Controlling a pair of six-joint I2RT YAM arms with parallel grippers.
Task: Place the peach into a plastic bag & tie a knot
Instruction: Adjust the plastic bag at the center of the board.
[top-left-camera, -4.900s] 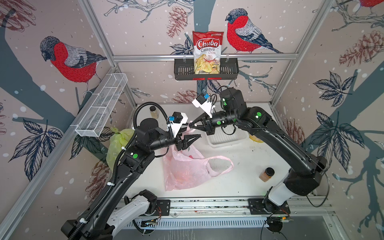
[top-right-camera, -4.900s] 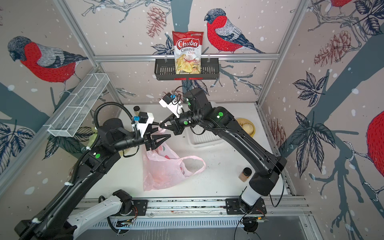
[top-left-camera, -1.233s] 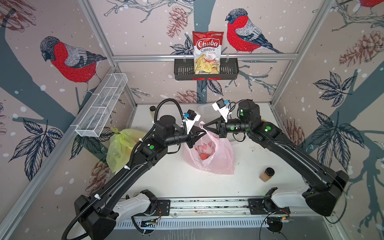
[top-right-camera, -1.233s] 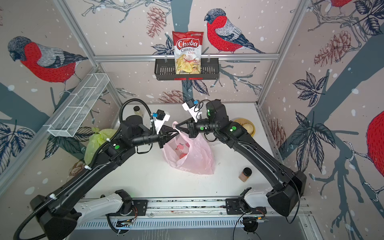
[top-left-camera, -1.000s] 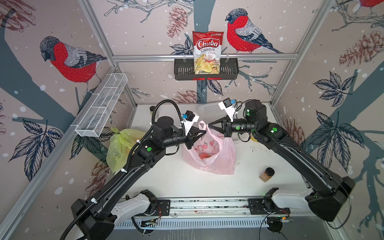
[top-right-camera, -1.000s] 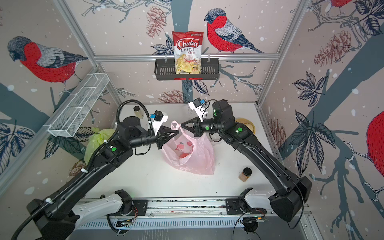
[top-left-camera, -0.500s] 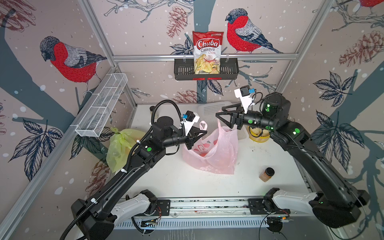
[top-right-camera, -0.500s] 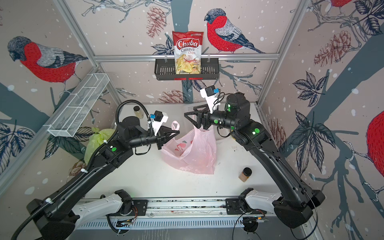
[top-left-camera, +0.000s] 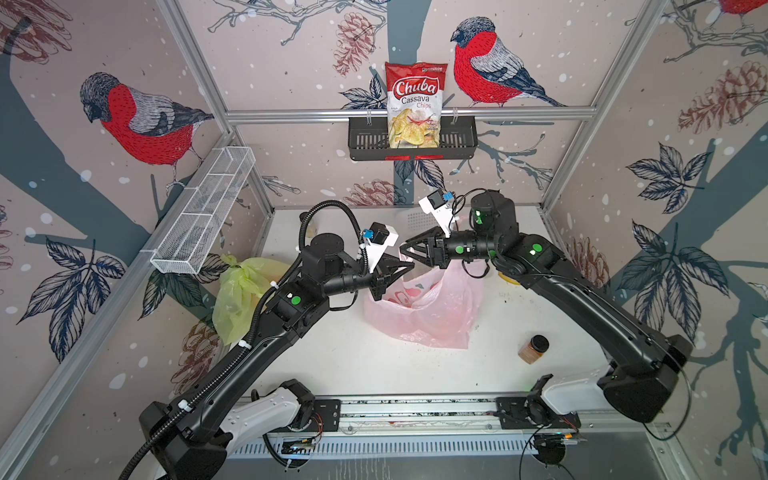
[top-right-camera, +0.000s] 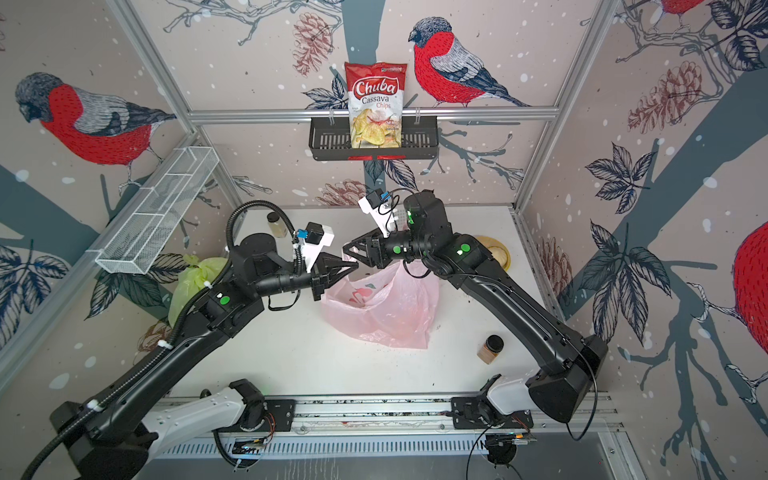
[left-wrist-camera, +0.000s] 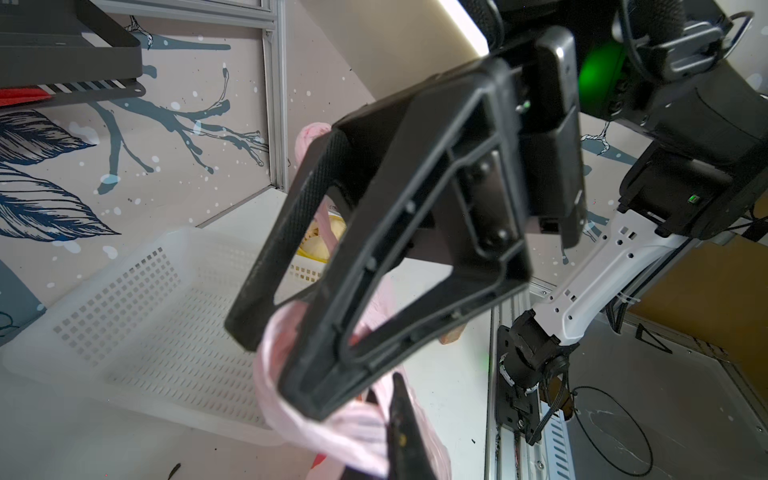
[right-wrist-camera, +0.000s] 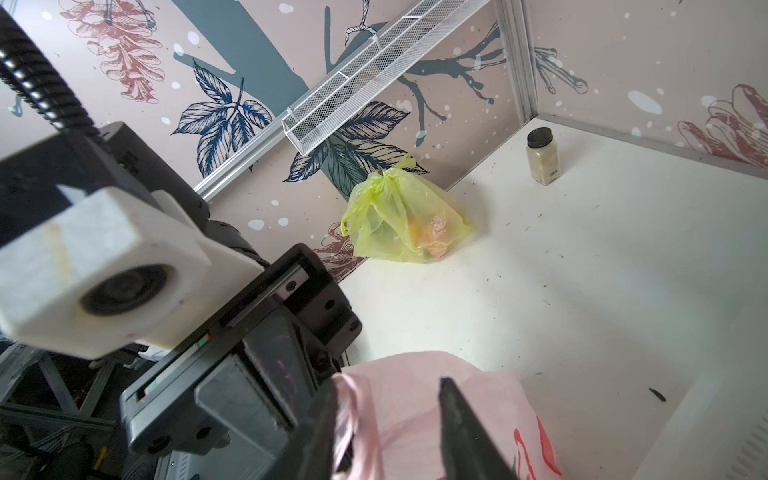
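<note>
The pink plastic bag (top-left-camera: 432, 316) (top-right-camera: 386, 307) sits slumped mid-table. My left gripper (top-left-camera: 409, 266) (top-right-camera: 353, 266) (left-wrist-camera: 384, 395) is shut on a twisted pink handle (left-wrist-camera: 332, 432) of the bag, held above the bag's left top. My right gripper (top-left-camera: 406, 252) (top-right-camera: 347, 249) (right-wrist-camera: 386, 419) meets it tip to tip and stands open. In the right wrist view that handle (right-wrist-camera: 347, 411) lies against one of the right gripper's fingers, with the rest of the gap over the bag. The peach is hidden; only red print shows through the plastic.
A tied yellow-green bag (top-left-camera: 241, 291) (right-wrist-camera: 399, 224) leans at the left wall. A brown spice jar (top-left-camera: 534, 349) stands at front right and a pale jar (top-right-camera: 276, 224) at back left. A white perforated tray (left-wrist-camera: 145, 299) and a yellow bowl (top-right-camera: 496, 253) lie behind the bag.
My right gripper let go of the bag's right handle, swung up and right with its jaws wide, then came back left to the left gripper. The left arm moved a little to the right and its gripper shut.
</note>
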